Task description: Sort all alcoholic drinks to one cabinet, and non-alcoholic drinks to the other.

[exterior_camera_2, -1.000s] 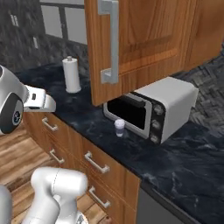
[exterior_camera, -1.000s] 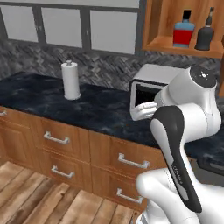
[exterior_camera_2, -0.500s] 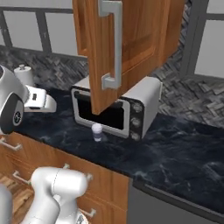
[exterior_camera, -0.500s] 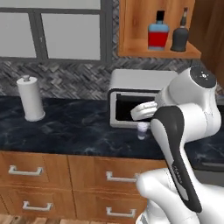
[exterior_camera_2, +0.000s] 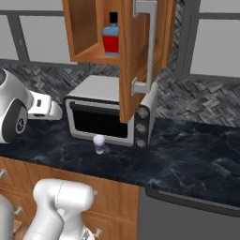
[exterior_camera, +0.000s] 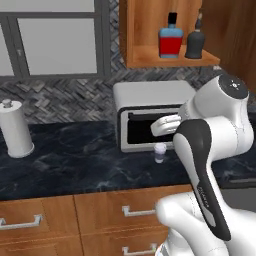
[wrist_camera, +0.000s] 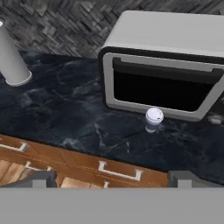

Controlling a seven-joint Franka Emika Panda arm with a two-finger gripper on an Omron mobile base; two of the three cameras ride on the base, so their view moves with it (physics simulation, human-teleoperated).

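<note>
Jaws spread wide, nothing between them; the gripper (wrist_camera: 111,177) hangs above the counter's front edge, its two dark fingertips (wrist_camera: 41,178) far apart. Just beyond, the small pale lidded cup (wrist_camera: 153,119) stands upright on the dark marbled counter (wrist_camera: 65,118), right in front of the toaster oven (wrist_camera: 168,61). Off to the side, a paper towel roll (exterior_camera: 16,131). Up above, the open wooden cabinet (exterior_camera: 137,35) has the blue bottle with red label (exterior_camera: 171,39) beside the near-black bottle (exterior_camera: 194,43) on its shelf. Its door (exterior_camera_2: 140,51) hangs open, silver bar handle (exterior_camera_2: 149,44) outward.

Counter (wrist_camera: 65,118) — oven (wrist_camera: 168,65), cup (wrist_camera: 153,119), towel roll (wrist_camera: 12,59)
</note>
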